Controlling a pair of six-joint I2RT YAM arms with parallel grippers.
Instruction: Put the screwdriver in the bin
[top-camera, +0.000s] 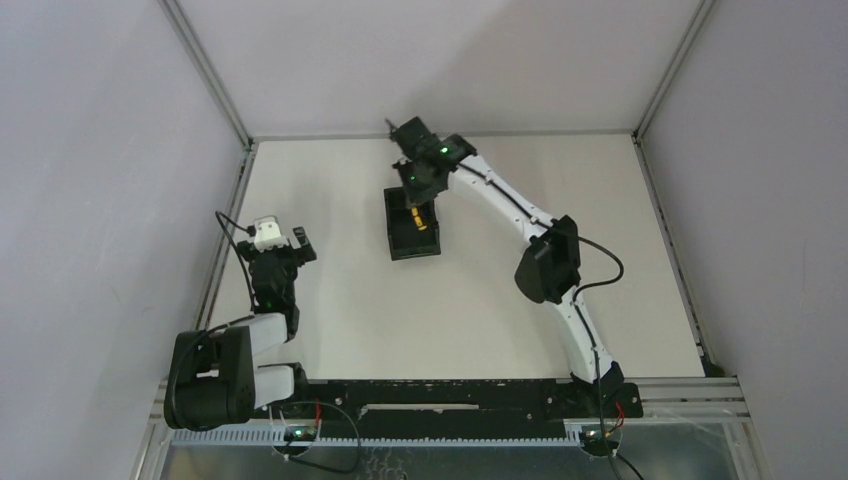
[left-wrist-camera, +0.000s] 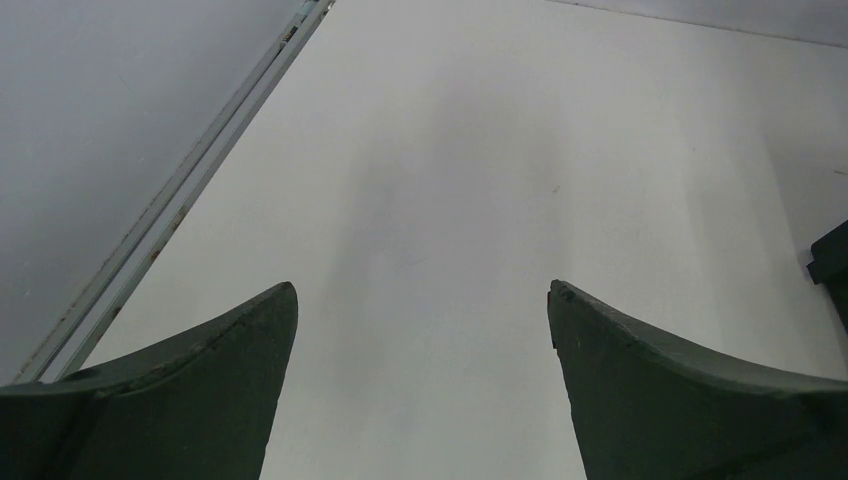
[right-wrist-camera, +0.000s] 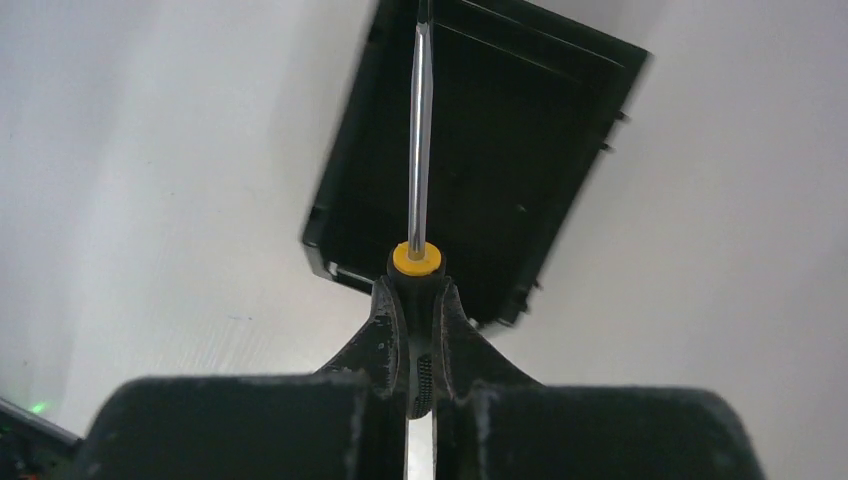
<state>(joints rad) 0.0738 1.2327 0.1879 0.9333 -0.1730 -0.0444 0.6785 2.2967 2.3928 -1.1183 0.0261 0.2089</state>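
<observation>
The right pincer (right-wrist-camera: 415, 292) is clamped on the black part of the screwdriver's (right-wrist-camera: 421, 150) handle, just behind its orange-yellow collar. The thin shaft points straight away from the fingers, out over the bin (right-wrist-camera: 520, 170). The bin is black and sits on the white desk (left-wrist-camera: 450, 150) towards the far side. From above, the screwdriver lies over the bin's open top; whether it touches the bin I cannot tell. The left pincer (left-wrist-camera: 422, 292) hangs over bare desk at the left, about midway between front and back, well apart from the bin, its fingers spread wide with nothing between them
</observation>
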